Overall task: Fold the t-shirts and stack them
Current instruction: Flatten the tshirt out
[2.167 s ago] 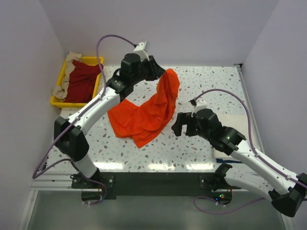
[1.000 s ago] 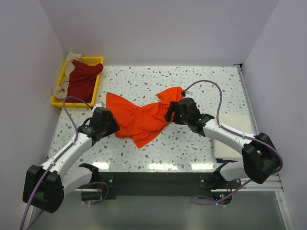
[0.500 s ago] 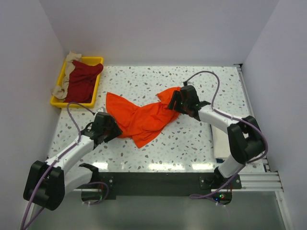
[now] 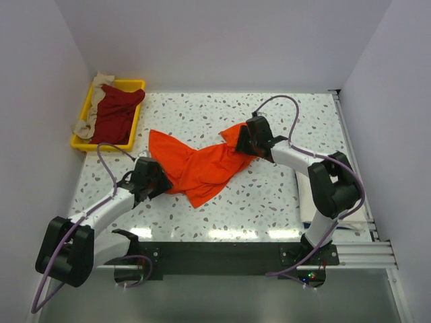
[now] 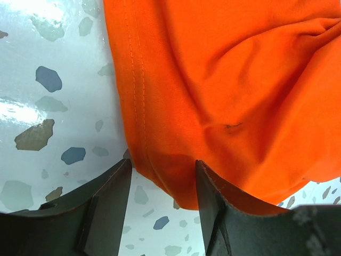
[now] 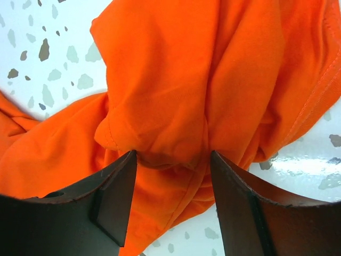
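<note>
The bright orange t-shirt [image 4: 195, 165] lies crumpled across the middle of the table. My left gripper [image 4: 160, 180] is low at its near-left end. In the left wrist view the left gripper [image 5: 162, 170] is open, with the shirt's hemmed corner [image 5: 160, 160] between the fingers. My right gripper [image 4: 241, 146] is at the shirt's far-right end. In the right wrist view the right gripper [image 6: 171, 160] is open around a bunched fold [image 6: 160, 122]. A dark red shirt [image 4: 114, 114] and a beige shirt [image 4: 83, 126] lie in the tray. A cream-white folded shirt [image 4: 308, 202] lies at the right.
The yellow plastic tray [image 4: 79, 143] stands at the far left by the left wall. White walls close the table on the left, back and right. The right arm's forearm crosses above the cream-white shirt. Speckled tabletop [image 4: 303, 114] shows behind the orange shirt.
The left gripper let the lifted orange shirt drop flat and came down to its near-left corner. The right gripper swung down to the shirt's far-right end and crept closer over it.
</note>
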Controlling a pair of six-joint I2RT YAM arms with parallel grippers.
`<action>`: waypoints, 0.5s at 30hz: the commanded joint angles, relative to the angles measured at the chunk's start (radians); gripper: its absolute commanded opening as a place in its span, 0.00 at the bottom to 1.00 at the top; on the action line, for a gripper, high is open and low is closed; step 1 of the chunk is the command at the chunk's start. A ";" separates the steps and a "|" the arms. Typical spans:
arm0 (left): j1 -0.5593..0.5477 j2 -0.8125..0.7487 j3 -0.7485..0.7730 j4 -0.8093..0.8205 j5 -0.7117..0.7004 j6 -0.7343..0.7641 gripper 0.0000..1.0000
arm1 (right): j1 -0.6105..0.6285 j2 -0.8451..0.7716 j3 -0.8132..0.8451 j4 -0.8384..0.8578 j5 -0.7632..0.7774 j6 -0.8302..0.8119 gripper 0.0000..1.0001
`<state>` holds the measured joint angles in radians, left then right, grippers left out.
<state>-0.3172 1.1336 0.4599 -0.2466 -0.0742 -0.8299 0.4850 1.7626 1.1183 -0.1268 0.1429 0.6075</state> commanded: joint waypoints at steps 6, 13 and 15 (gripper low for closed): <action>-0.002 0.041 -0.009 0.093 0.011 -0.012 0.47 | 0.001 0.031 0.090 -0.025 0.026 -0.051 0.57; -0.002 0.058 0.058 0.075 0.013 0.000 0.15 | 0.001 0.055 0.120 -0.039 -0.003 -0.049 0.38; -0.002 0.052 0.106 0.041 -0.010 0.021 0.05 | 0.000 0.052 0.133 -0.060 0.004 -0.051 0.22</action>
<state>-0.3172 1.1938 0.4767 -0.2096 -0.0593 -0.8280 0.4850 1.8156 1.2003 -0.1692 0.1390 0.5682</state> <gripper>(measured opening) 0.094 0.321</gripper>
